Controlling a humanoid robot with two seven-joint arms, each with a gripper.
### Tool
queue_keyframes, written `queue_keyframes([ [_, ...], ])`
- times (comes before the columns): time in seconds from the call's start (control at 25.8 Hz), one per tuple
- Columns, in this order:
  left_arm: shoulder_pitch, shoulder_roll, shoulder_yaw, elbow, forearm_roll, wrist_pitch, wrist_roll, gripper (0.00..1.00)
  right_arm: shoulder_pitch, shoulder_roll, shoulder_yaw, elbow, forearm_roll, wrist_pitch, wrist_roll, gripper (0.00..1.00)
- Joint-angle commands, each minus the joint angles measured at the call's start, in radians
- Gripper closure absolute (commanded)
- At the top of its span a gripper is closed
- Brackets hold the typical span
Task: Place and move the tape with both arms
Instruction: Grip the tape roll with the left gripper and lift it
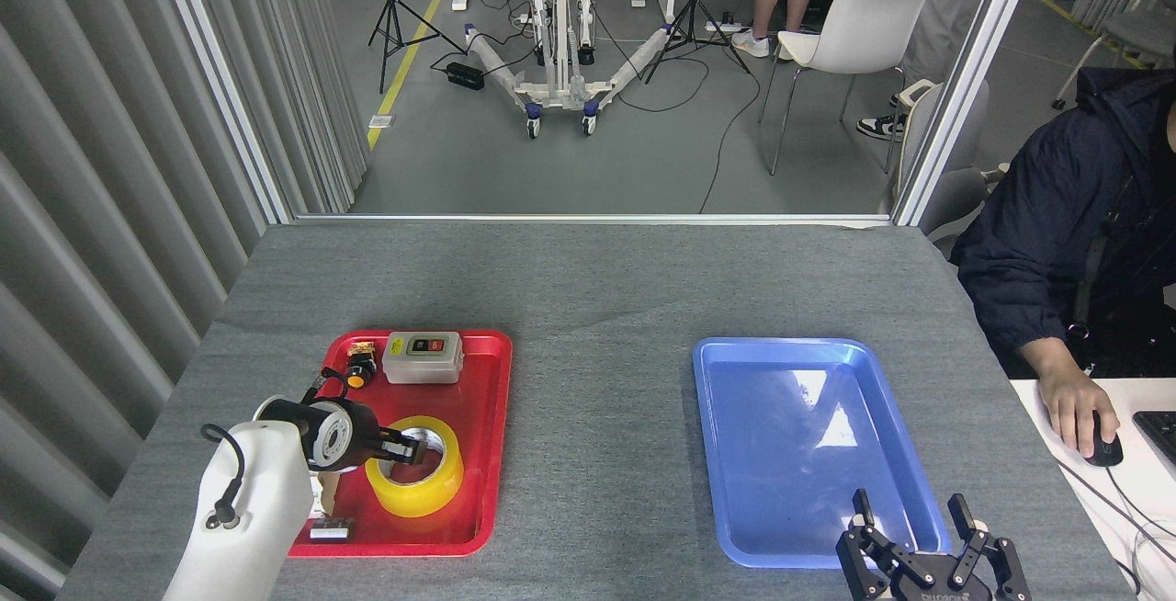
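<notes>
The wide yellow translucent tape roll [415, 466] lies flat in the red plastic tray [478, 417]. The left gripper's [409, 450] fingers straddle its near wall; closure unclear. Light, stiff, slick: pinch that wall. Right gripper [910, 527] fingers spread.

a grey, felt-like table [597, 307] carries two trays, well apart — a red tray [491, 399] on the left side and a blue tray [712, 454] on the right, both toward the near edge. at far right, beside the table, a white desk [1144, 491] holds a dark mouse [1102, 449] — and a keyboard [1159, 431] corner.
</notes>
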Motion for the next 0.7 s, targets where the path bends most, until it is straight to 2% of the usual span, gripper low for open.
queue_keyframes([
  [0.0,0.001,0.001,0.000,0.001,0.000,-0.003,0.026,0.49,0.001,0.000,0.000,0.000,0.000,0.001,-0.003,0.00],
  [0.27,0.001,0.016,0.002,0.001,0.000,-0.011,0.080,0.70,0.003,0.000,0.000,0.000,0.000,0.001,-0.003,0.00],
  [0.35,-0.001,0.027,0.002,0.001,0.000,-0.041,0.084,0.76,0.003,0.000,0.002,0.000,0.000,0.001,-0.003,0.00],
  [0.46,0.001,0.036,0.003,0.001,0.000,-0.080,0.087,0.78,0.003,0.000,0.000,0.000,0.000,0.001,-0.003,0.00],
  [0.66,0.001,0.038,0.006,-0.001,0.000,-0.084,0.087,0.83,0.006,0.000,0.002,0.000,0.000,0.001,-0.003,0.00],
])
